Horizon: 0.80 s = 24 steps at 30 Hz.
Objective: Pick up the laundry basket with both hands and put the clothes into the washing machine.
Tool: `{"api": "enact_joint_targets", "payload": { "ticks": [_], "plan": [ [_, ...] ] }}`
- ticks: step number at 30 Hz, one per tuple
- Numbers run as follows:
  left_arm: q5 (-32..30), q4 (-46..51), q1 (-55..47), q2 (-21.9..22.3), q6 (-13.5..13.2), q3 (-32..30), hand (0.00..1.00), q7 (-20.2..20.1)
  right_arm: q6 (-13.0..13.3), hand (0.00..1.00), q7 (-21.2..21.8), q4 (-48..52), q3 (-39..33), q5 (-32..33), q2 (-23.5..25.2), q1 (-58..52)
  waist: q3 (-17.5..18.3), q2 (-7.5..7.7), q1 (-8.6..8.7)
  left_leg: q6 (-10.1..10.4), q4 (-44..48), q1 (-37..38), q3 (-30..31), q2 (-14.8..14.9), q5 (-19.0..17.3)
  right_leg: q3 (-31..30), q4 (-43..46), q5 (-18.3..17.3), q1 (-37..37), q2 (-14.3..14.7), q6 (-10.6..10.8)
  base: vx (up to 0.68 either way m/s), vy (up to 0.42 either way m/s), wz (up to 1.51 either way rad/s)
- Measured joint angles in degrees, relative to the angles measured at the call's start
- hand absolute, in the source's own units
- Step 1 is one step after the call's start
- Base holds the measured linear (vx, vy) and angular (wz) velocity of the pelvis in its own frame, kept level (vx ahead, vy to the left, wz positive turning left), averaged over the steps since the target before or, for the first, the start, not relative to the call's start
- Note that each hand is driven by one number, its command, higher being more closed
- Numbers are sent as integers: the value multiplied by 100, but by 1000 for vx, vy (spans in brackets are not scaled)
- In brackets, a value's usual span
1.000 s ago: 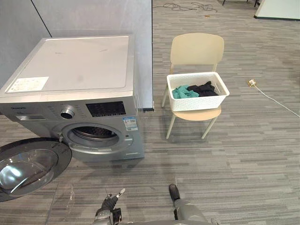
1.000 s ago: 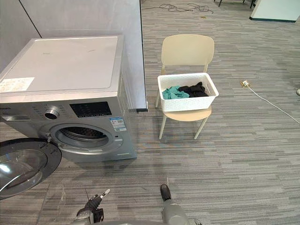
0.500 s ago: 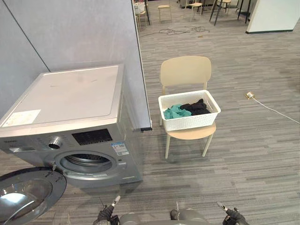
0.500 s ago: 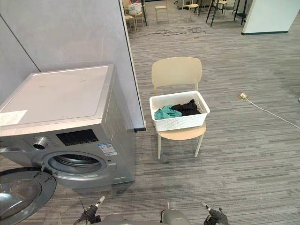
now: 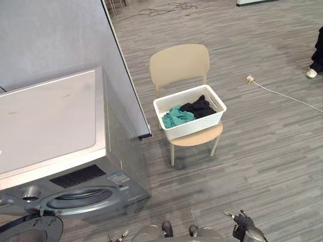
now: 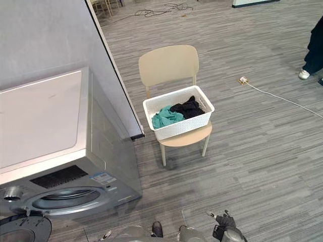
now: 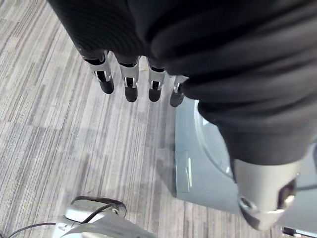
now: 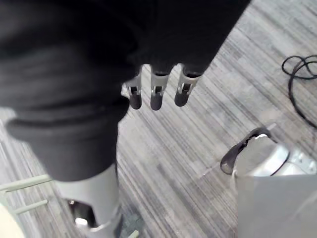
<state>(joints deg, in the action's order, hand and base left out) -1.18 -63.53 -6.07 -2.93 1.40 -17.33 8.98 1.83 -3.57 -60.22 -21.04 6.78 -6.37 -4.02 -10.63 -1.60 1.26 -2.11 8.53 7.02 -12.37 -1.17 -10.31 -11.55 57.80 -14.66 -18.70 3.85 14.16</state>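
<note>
since a second ago the robot's head has swung, so the whole view has slid. the washing machine now sits far over on the left with its door cut off at the bottom corner, and the chair stands near the middle; none of these has itself shifted. the right hand has come into sight low on the right, above the grey floor. a person's shoe now shows at the far right edge. the white laundry basket rests on the seat of the chair, just beside the grey partition that stands between it and the machine. the clothes lie inside it, a teal piece on the machine's side and a black piece next to it. the machine's door hangs open. both hands are well apart from the basket. the left hand has its fingers straight and loose, holding nothing, with the machine's front past them. the right hand is the same, fingers straight over the floor.
</note>
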Motion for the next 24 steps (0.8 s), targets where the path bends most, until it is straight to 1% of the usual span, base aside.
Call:
{"api": "enact_joint_targets", "payload": {
  "ticks": [1,2,3,4,5,6,7,8,9,10,11,12,13,14,15,16,17,18,19,20,21,22,23,24],
  "plan": [
    [28,54,180,-10,-3,118,0,17,-6,0,-10,-89,-210,2,-26,-85,-10,3,67,12,-31,81,136,63,7,299,126,-58,-294,-442,-201,289,-159,50],
    [71,159,347,-10,-13,170,0,32,-37,0,-15,-210,-463,4,-34,-116,-44,18,91,19,-47,127,220,112,5,330,-36,-123,-434,-750,-455,352,-253,52],
    [102,275,517,29,-44,228,0,68,-79,0,-28,-338,-814,5,-33,-174,-113,9,93,49,-63,216,391,175,9,200,-661,-124,-440,-1030,-634,351,-345,46],
    [168,362,678,81,-74,352,0,118,-117,0,-54,-385,-1071,27,-19,-325,-100,31,113,179,-58,293,483,291,-39,4,-1617,-43,-310,-1269,-637,285,-343,44],
    [178,380,750,76,-91,414,0,110,-127,0,-59,-403,-1182,53,0,-425,-96,37,118,241,-59,339,528,338,-72,-54,-2226,110,-187,-1373,-663,292,-392,42],
    [189,469,767,43,-197,488,0,104,-197,0,-49,-436,-1409,112,84,-614,-39,143,112,502,-61,384,625,363,-178,-145,-3399,631,75,-1635,-690,237,-341,32],
    [191,501,761,11,-236,541,0,104,-221,0,-43,-466,-1548,139,145,-704,22,284,120,679,-63,445,689,384,-286,-141,-3804,1083,180,-1733,-478,306,-421,28],
    [194,426,807,164,-248,572,0,86,-239,0,-34,-631,-1880,170,112,-687,-29,-18,178,913,-92,568,773,701,-415,64,-3534,1188,204,-1447,-237,269,-391,12],
    [192,422,794,259,-250,548,0,61,-242,0,-23,-637,-2154,177,96,-714,-7,-58,156,1063,-68,585,756,865,-284,83,-3220,894,80,-1283,-346,321,-450,-7],
    [189,422,758,262,-248,510,0,21,-250,0,-21,-636,-2278,181,80,-689,16,-84,127,1168,-40,690,704,916,-116,78,-2907,703,3,-1195,-453,243,-372,-23],
    [189,416,679,276,-250,347,0,-11,-266,0,-15,-636,-2355,182,80,-651,19,-47,107,1290,17,721,642,952,19,68,-2643,516,-35,-1111,-552,227,-407,-22],
    [202,304,600,300,-244,24,0,-11,-288,0,1,-633,-2365,183,67,-622,43,-20,110,1340,363,669,614,1079,69,112,-2390,288,-7,-997,-682,209,-376,-9],
    [209,261,553,317,-238,-164,0,-11,-295,0,-1,-634,-2391,183,60,-598,54,-39,110,1343,627,599,616,1164,73,177,-2326,206,54,-966,-742,246,-426,13],
    [233,193,430,336,-219,-495,0,-5,-307,0,-1,-631,-2471,186,54,-538,70,-38,126,1305,1335,336,589,1356,206,331,-2279,76,214,-869,-860,249,-387,23],
    [288,161,284,333,-164,-711,0,-11,-307,0,-4,-598,-2485,223,44,-490,67,-12,89,856,2169,3,435,1561,510,416,-2340,17,453,-786,-979,159,-264,23],
    [345,157,205,353,-167,-824,0,-29,-297,0,-3,-565,-2480,226,29,-477,62,6,83,648,2584,-174,351,1682,722,441,-2394,1,591,-785,-1032,178,-230,26],
    [402,179,167,334,-173,-1042,0,-19,-268,0,-6,-518,-2469,230,-43,-466,61,11,4,528,3219,-483,244,1806,586,588,-2497,-29,827,-798,-1164,138,-153,29],
    [390,175,132,301,-172,-1031,0,-19,-233,0,-10,-518,-2458,288,-126,-403,58,6,-50,448,3465,-721,14,1790,451,718,-2643,-19,1061,-821,-1239,142,-170,33],
    [391,183,96,302,-177,-1032,0,-20,-218,0,-13,-515,-2464,299,-169,-370,60,2,-49,446,3430,-792,-98,1720,449,793,-2733,-12,1169,-829,-1252,70,-97,41],
    [390,195,79,297,-177,-1030,0,-19,-195,0,-15,-467,-2469,359,-204,-357,59,-3,-44,436,3241,-920,-220,1556,446,944,-2838,-10,1318,-855,-1257,70,-60,54],
    [388,200,-22,252,-177,-1028,0,-23,-167,0,-13,-393,-2465,398,-178,-333,118,65,-96,423,2814,-875,-195,1358,440,1086,-2969,-17,1428,-901,-1260,114,-62,68],
    [388,193,-84,240,-174,-1030,0,-23,-167,0,-15,-360,-2468,398,-166,-296,178,89,-72,560,2267,-736,-130,1214,372,1203,-3092,-13,1420,-965,-1256,97,-41,74],
    [378,166,-79,228,-163,-1024,0,-24,-167,0,-15,-361,-2471,399,-153,-293,194,76,-36,624,1886,-660,-163,1170,331,1323,-3164,1,1421,-1003,-1235,109,-17,119],
    [245,80,-62,232,-125,-930,0,-32,-165,0,-22,-344,-2483,449,-144,-292,252,-6,22,664,905,-516,-189,1010,306,1631,-3245,38,1304,-1085,-1190,77,10,119]
  ]
}}
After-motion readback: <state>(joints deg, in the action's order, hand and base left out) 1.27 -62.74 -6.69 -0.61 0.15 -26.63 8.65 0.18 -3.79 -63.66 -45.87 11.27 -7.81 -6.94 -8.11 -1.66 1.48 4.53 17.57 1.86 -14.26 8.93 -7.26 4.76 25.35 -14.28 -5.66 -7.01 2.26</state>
